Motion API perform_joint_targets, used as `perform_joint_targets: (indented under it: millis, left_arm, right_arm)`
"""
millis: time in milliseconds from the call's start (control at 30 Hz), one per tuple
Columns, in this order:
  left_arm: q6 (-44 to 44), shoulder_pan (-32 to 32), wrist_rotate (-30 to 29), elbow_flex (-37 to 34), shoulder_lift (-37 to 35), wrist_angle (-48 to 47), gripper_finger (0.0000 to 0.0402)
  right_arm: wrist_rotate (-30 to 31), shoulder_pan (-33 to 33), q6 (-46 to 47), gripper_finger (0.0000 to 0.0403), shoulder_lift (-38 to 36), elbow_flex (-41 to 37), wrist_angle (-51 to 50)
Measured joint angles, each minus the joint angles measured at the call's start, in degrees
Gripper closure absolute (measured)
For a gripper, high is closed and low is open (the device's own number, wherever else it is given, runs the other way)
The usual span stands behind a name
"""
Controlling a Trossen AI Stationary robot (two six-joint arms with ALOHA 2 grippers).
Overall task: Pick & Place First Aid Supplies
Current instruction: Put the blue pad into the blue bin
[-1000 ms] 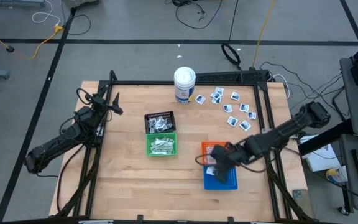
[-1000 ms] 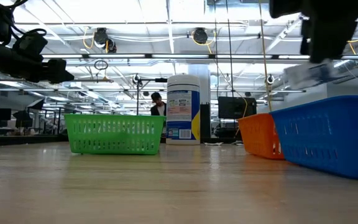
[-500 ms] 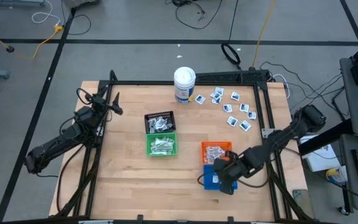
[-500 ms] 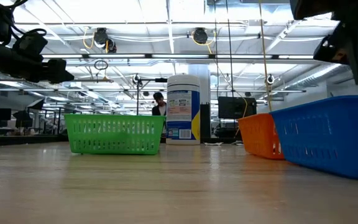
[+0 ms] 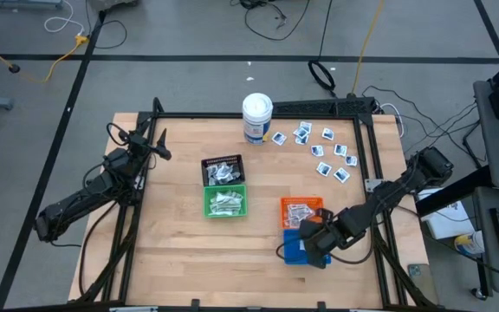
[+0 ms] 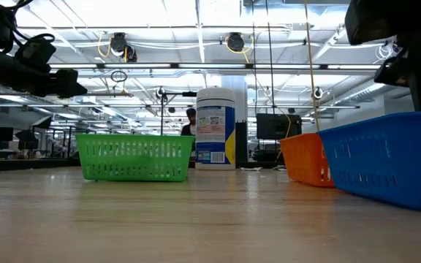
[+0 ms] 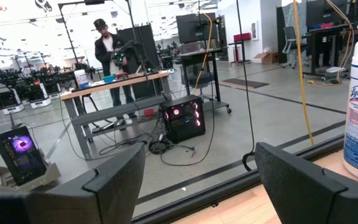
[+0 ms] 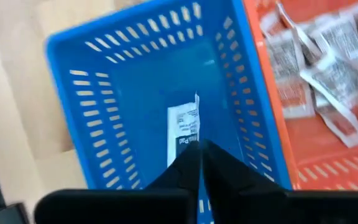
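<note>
The right gripper (image 8: 199,163) pinches a white packet (image 8: 184,132) inside the blue basket (image 8: 92,99). More packets (image 8: 328,68) lie in the orange basket (image 8: 328,158) beside it.

Slotted glossy plastic blue basket (image 8: 135,93); crinkled paper-like packets (image 8: 328,68) in the orange basket (image 8: 328,149); matt wooden table (image 5: 171,243).

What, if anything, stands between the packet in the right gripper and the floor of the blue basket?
Nothing visible. The right gripper holds the packet shut between its fingertips, directly over the bare floor of the blue basket.
</note>
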Motion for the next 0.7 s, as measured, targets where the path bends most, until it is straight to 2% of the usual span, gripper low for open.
perform_joint_targets:
  millis: [100,433,700]
  left_arm:
    - [0.00,-0.01,0.00,0.00,0.00,0.00,0.0096]
    - [0.00,-0.01,0.00,0.00,0.00,0.00,0.0096]
    - [0.00,0.00,0.00,0.00,0.01,0.00,0.0096]
  right_arm:
    - [-0.10,-0.07,1.69,0.0359,-0.02,-0.25,-0.03]
    - [-0.01,-1.32,2.16,0.0219,-4.90,-0.14,-0.09]
    - [-0.34,-4.09,-0.81,0.0173,-11.09,-0.12,-0.18]
